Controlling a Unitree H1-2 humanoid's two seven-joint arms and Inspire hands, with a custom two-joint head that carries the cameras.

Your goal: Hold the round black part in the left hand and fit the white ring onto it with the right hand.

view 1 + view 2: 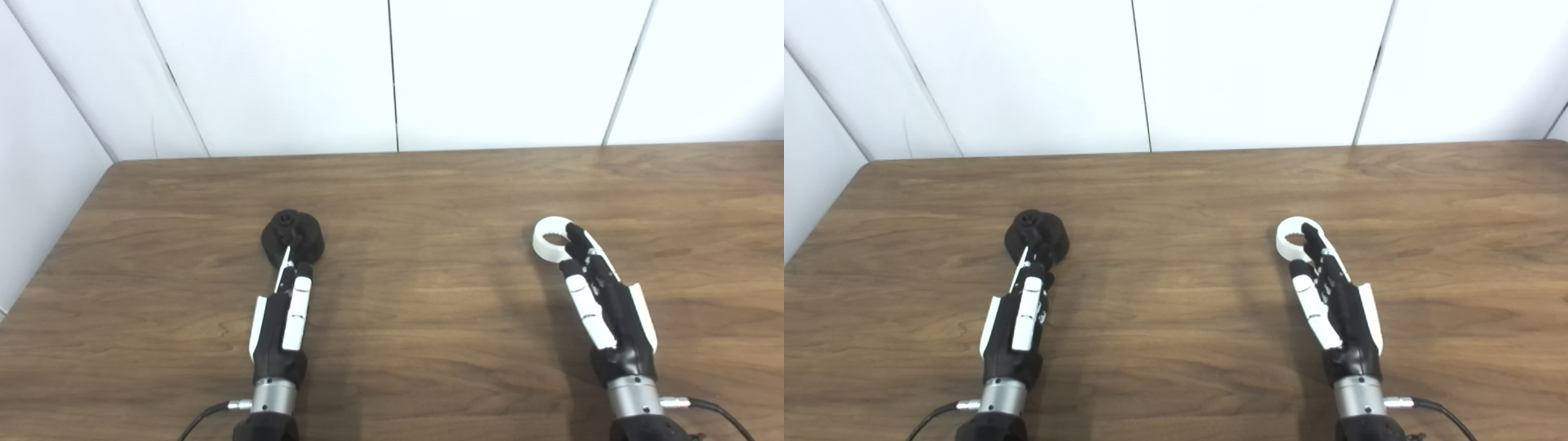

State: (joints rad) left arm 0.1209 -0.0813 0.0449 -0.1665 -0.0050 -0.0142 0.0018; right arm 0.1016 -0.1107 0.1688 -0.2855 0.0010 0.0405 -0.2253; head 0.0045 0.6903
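Observation:
The round black part (308, 237) lies on the wooden table (429, 196), left of centre. My left hand (286, 312) lies edge-on just in front of it, fingers stretched out, their tips reaching over the part's near side; it grips nothing. The white ring (542, 242) lies flat on the table at the right. My right hand (603, 300) is stretched toward it, fingertips lying over the ring's right rim and the thumb at its near edge, without closing on it. Both also show in the right eye view: the black part (1053, 240) and the ring (1285, 242).
White wall panels (392, 73) stand behind the table's far edge, and a side wall closes off the left. The table's left edge runs diagonally at the far left. Cables leave both wrists at the bottom.

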